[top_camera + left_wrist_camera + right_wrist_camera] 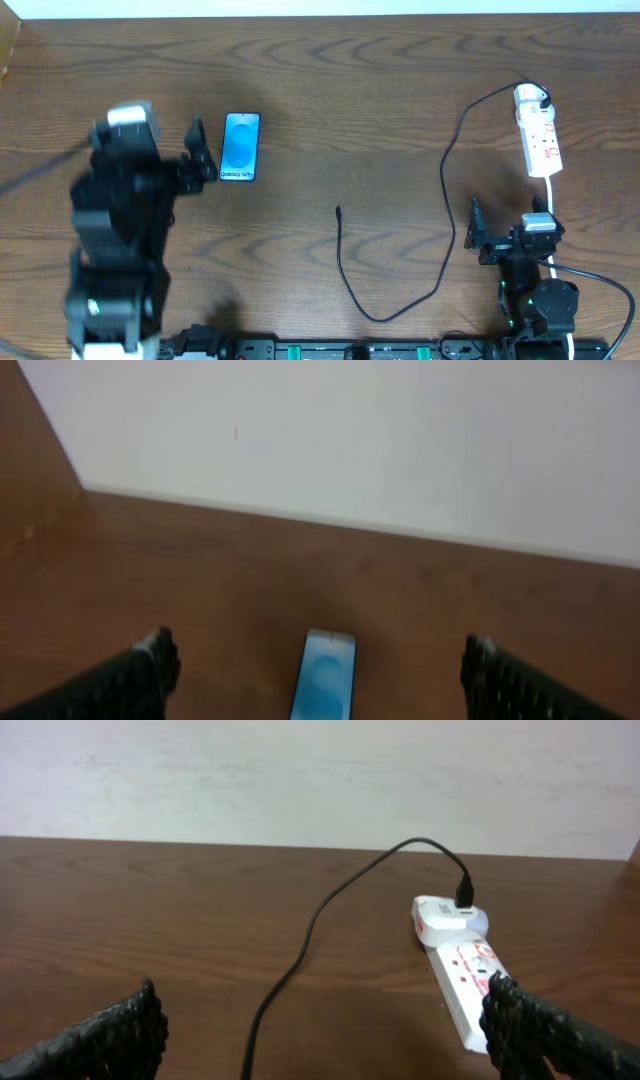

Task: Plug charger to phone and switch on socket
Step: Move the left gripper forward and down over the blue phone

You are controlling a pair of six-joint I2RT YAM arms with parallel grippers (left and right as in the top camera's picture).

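Wooden table [380, 80] | phone [241, 146] well below left gripper [203, 152], fingers spread | right gripper [322, 992] spread, empty | charger [339, 240] tip lies apart from phone

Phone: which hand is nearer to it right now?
Left. The left hand is open high above the table, not yet at the phone. The right hand is far off on the opposite side, near the socket.
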